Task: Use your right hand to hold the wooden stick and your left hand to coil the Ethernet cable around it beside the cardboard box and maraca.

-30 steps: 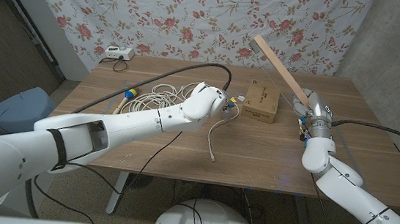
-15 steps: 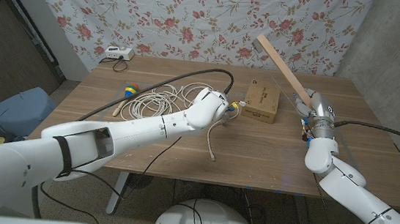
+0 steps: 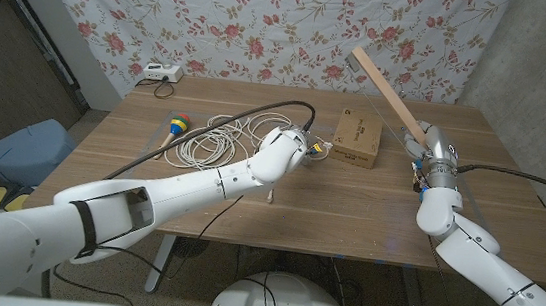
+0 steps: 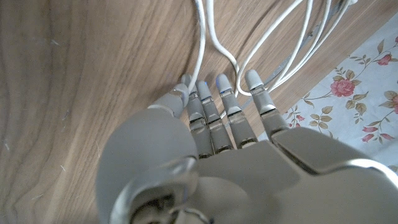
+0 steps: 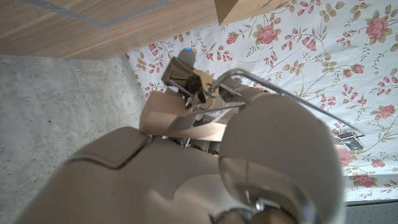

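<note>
Nearest on the table (image 3: 348,206), a loose white tail of the Ethernet cable (image 3: 216,138) hangs from the left hand (image 3: 292,147) near mid-table, its end touching the wood; left wrist view shows the fingers (image 4: 225,99) straight & close together w/ a strand running up between thumb & first finger, so prob. pinched there, though the contact itself is hard to see; cable looks light, limp, smooth-jacketed, likely to slide & spring back, so best taken near the free end w/ a firm pinch. To the right, the right hand (image 3: 432,148) is clamped on the low end of the wooden stick (image 3: 386,91), which slants up & away to the left over the cardboard box (image 3: 356,141); stick looks stiff, light, rough enough to grip; held at one end it leaves most of its length free for winding. Farther left, the rest of the cable lies in a loose heap, the maraca (image 3: 173,128) just beside it. Count: 1 stick, 1 cable, 1 box, 1 maraca.
</note>
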`<state>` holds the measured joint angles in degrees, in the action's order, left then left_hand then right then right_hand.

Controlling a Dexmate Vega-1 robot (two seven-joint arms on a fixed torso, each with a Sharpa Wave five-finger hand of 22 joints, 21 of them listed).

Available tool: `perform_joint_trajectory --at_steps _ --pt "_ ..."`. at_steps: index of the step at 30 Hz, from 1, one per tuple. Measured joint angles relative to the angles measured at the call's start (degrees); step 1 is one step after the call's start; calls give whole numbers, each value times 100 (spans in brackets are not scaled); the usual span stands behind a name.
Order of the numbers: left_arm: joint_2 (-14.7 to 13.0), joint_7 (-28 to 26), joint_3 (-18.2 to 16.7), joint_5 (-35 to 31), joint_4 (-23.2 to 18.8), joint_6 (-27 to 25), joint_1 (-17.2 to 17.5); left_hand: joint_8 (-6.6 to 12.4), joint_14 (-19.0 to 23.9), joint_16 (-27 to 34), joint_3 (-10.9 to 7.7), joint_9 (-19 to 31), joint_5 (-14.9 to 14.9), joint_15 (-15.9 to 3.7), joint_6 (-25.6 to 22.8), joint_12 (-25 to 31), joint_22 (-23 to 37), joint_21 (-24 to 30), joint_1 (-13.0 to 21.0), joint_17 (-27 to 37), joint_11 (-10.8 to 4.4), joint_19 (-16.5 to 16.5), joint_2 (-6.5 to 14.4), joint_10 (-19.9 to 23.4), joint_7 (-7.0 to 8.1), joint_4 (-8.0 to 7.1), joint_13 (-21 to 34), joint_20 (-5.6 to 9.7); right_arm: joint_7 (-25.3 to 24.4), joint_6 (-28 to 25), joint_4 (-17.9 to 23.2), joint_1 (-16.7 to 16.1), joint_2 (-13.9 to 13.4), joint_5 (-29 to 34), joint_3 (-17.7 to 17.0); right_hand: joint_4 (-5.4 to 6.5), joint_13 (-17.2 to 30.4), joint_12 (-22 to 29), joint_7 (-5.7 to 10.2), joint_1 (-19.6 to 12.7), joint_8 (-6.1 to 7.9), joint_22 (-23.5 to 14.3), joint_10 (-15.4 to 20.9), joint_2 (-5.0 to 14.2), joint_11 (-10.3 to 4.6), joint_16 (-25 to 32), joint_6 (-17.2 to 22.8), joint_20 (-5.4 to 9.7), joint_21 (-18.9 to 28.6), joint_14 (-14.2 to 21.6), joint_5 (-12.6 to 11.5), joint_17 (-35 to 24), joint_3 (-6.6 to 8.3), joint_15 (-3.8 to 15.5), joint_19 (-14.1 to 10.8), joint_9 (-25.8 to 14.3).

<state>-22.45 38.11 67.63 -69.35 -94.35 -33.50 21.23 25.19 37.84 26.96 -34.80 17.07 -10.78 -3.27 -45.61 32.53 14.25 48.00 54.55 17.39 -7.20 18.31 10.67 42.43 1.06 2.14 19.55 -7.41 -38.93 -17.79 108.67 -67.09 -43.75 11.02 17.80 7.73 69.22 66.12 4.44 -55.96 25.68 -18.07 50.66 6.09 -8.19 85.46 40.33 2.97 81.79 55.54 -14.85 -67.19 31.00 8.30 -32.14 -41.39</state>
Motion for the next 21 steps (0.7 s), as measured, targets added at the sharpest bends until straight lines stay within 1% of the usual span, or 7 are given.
perform_joint_trajectory --at_steps 4,7,9,12,13,14,21 --pt "-17 -463 -389 241 -75 -9 310 187 1159 290 -164 233 -113 -215 153 449 47 550 0 81 281 571 0 616 -119 -219 215 221 22 -35 3 37 3 23 37 0 0 0 0 0 0 26 0 0 0 55 0 0 23 -42 0 0 0 -20 0 0" --pt "-18 -885 -650 558 -137 -4 501 274 1718 423 -153 294 -122 -414 127 733 54 846 1 169 365 811 -1 1052 -221 -244 384 324 40 -54 6 76 4 46 72 0 0 0 0 0 0 54 0 0 0 56 0 0 23 -42 0 0 0 -20 0 0" --pt "-9 -1280 -995 902 -208 21 746 299 1980 483 -180 333 -125 -506 130 910 45 978 9 230 239 852 -9 1458 -263 -346 502 365 71 -69 7 115 3 73 108 0 0 0 0 0 0 63 0 0 0 56 0 2 33 -42 0 0 0 -20 2 0" --pt "-9 -1734 -995 1294 -208 93 746 334 2155 483 -168 382 -156 -625 162 1060 37 1052 7 270 82 860 -9 1831 -296 -403 622 374 71 -69 7 164 1 73 149 1 -14 0 0 0 0 80 0 0 0 57 0 20 33 -42 0 0 1 -20 20 -1" --pt "34 -2070 -1487 1602 -297 147 1079 337 2175 483 -155 393 -156 -646 163 1109 37 1075 5 270 60 861 -9 1879 -296 -416 655 374 119 -71 7 191 -2 120 172 10 -11 0 1 0 0 100 0 0 0 57 0 20 33 -42 0 0 9 -20 20 0" --pt "40 -2180 -1554 1701 -308 163 1117 338 2197 483 -147 408 -158 -669 163 1155 37 1104 4 278 13 859 -10 1951 -297 -424 690 372 124 -71 6 208 -4 127 185 10 -11 0 1 0 0 105 0 0 0 57 0 11 33 -42 0 0 10 -20 30 -1" --pt "94 -3467 -2116 2922 -414 342 1423 532 2534 453 -12 891 -470 -768 194 1959 -16 1396 -170 477 -1 784 -81 2392 -347 -655 1523 235 185 -70 -30 326 -16 174 263 15 -11 0 1 0 16 159 0 0 0 111 0 10 68 -72 0 0 31 -51 72 -1"
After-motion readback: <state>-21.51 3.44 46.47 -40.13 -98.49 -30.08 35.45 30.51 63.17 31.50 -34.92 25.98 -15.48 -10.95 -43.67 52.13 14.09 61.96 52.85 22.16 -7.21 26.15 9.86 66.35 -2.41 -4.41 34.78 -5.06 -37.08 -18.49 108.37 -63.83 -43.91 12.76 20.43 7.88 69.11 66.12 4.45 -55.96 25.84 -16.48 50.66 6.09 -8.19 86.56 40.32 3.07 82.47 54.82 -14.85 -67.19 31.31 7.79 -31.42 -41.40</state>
